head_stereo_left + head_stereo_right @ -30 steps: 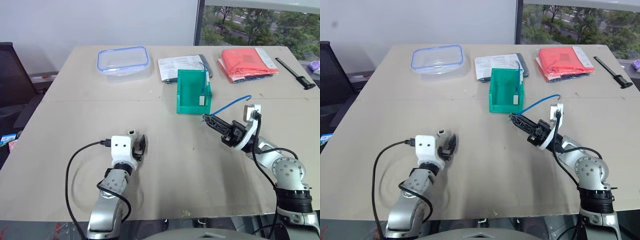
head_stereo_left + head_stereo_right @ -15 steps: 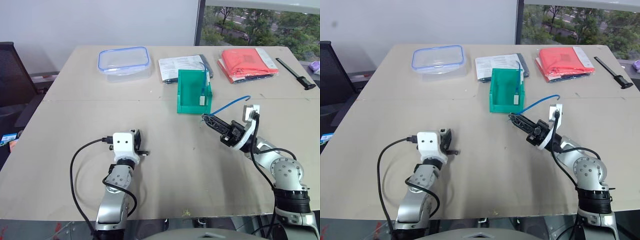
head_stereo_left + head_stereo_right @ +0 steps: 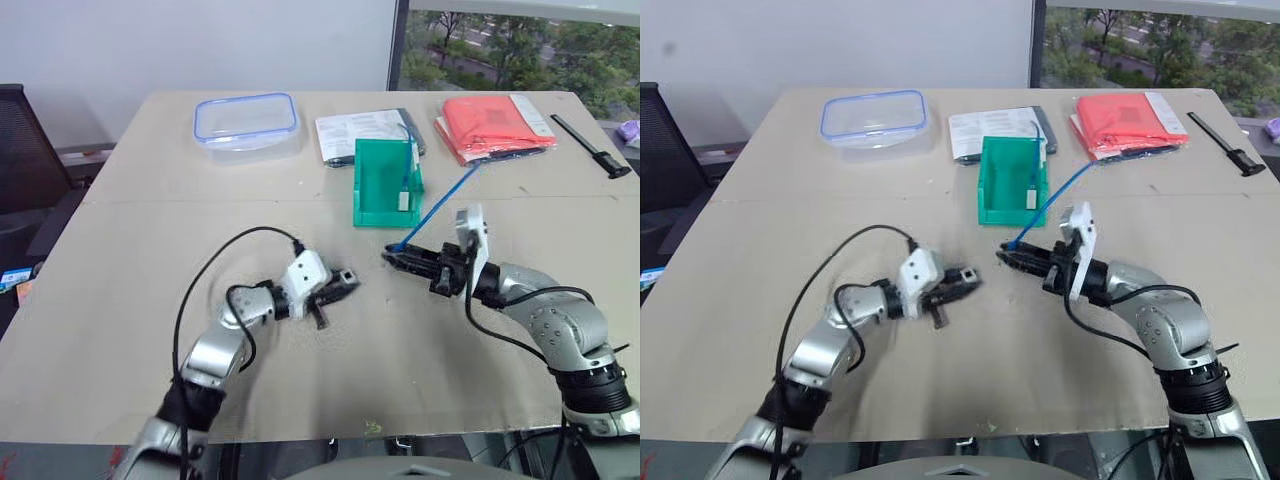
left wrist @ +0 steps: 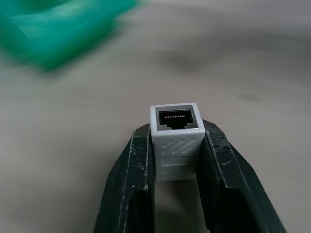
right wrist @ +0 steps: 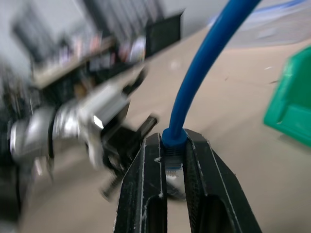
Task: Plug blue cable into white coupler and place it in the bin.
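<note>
Since a second ago my left arm has swung in from the near left of the counter [image 3: 120, 330] toward the middle and turned its wrist so the left tool [image 3: 340, 282] now points across at the right one; it stood upright then, and is still clamped on the white coupler [image 4: 176, 141], whose dark socket faces away from the wrist. My right tool [image 3: 397, 256] has rolled and now lies level, pointing left, shut on the plug end of the blue cable [image 3: 440, 205], with the cable rising behind it toward the bin [image 3: 385, 185]. Taking the bin as my mark: both tools sit on its near side, the left one nearer me and to its left, the right one just in front of its low lip, the two tips near each other but still apart. I judge the step in hand is the mating itself. To do it well I should line the plug squarely with the socket, bring the tips together slowly along one line, and watch that neither piece slips in its grip. Beyond the bin lie papers [image 3: 365, 135], with a clear lidded container [image 3: 248, 122] to its far left and a red packet [image 3: 495, 125] to its far right.
</note>
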`<action>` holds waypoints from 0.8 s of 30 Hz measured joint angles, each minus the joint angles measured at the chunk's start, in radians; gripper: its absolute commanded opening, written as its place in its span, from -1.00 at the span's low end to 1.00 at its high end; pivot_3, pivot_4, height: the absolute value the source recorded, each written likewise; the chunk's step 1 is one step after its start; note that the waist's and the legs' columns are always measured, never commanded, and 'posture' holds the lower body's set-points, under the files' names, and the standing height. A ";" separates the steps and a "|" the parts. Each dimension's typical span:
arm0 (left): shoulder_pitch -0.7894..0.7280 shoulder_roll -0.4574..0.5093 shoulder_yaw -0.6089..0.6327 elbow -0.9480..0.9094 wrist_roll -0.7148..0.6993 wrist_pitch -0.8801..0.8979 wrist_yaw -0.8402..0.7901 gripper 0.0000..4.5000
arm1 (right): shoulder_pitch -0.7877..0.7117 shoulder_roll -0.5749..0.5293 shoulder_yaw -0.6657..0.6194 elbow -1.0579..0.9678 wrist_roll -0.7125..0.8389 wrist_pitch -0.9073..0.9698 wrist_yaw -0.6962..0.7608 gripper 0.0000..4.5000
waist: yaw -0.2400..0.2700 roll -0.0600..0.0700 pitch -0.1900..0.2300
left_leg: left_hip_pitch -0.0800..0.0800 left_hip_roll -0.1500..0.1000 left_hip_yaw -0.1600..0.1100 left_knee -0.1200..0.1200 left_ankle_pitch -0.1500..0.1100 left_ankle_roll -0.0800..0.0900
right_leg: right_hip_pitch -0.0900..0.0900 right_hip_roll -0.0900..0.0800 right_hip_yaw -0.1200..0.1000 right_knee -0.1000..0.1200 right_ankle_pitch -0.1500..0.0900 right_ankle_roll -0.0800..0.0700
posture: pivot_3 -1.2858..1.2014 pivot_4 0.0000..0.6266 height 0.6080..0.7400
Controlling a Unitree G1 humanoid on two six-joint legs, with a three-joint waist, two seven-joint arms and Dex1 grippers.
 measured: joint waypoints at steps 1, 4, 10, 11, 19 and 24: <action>-0.034 0.000 -0.013 0.043 0.000 -0.020 -0.053 -0.75 | -0.009 -0.008 0.016 0.003 -0.033 -0.023 0.020 -1.00 | 0.001 0.000 0.000 | 0.000 0.000 0.000 0.000 0.000 0.000 | 0.000 0.000 0.000 0.000 0.000 0.000 | 0.03 -0.52 0.94; -0.152 -0.028 -0.058 0.210 0.009 -0.116 -0.195 -0.75 | -0.031 -0.023 0.051 0.021 -0.113 -0.088 0.070 -1.00 | 0.002 0.000 0.000 | 0.000 0.000 -0.001 0.000 0.000 0.000 | 0.001 0.001 -0.001 0.000 0.000 0.001 | 0.03 -0.52 0.94; -0.285 -0.092 -0.073 0.451 0.027 -0.253 -0.333 -0.75 | -0.041 -0.020 0.087 0.063 -0.210 -0.153 0.112 -1.00 | 0.003 0.000 0.000 | 0.000 -0.001 -0.002 0.005 0.000 0.001 | 0.003 0.000 -0.002 0.000 0.000 0.001 | 0.03 -0.52 0.94; -0.304 -0.101 -0.070 0.490 0.029 -0.275 -0.350 -0.75 | -0.043 -0.016 0.095 0.065 -0.222 -0.163 0.116 -1.00 | 0.003 0.000 0.000 | 0.000 0.000 -0.002 0.006 0.000 0.001 | 0.004 0.000 -0.003 0.000 0.000 0.001 | 0.03 -0.52 0.94; -0.348 -0.136 -0.062 0.592 0.038 -0.341 -0.396 -0.75 | -0.051 0.020 0.131 0.137 -0.301 -0.223 0.140 -1.00 | 0.006 0.000 0.000 | -0.001 -0.001 -0.005 0.010 -0.001 0.003 | 0.007 -0.003 -0.006 0.001 0.001 0.001 | 0.03 -0.52 0.94; -0.349 -0.140 -0.052 0.600 0.039 -0.341 -0.412 -0.75 | -0.069 0.019 0.147 0.175 -0.355 -0.302 0.170 -1.00 | 0.006 0.000 -0.001 | -0.001 -0.001 -0.005 0.010 -0.002 0.003 | 0.007 -0.002 -0.007 0.001 0.001 0.002 | 0.03 -0.52 0.94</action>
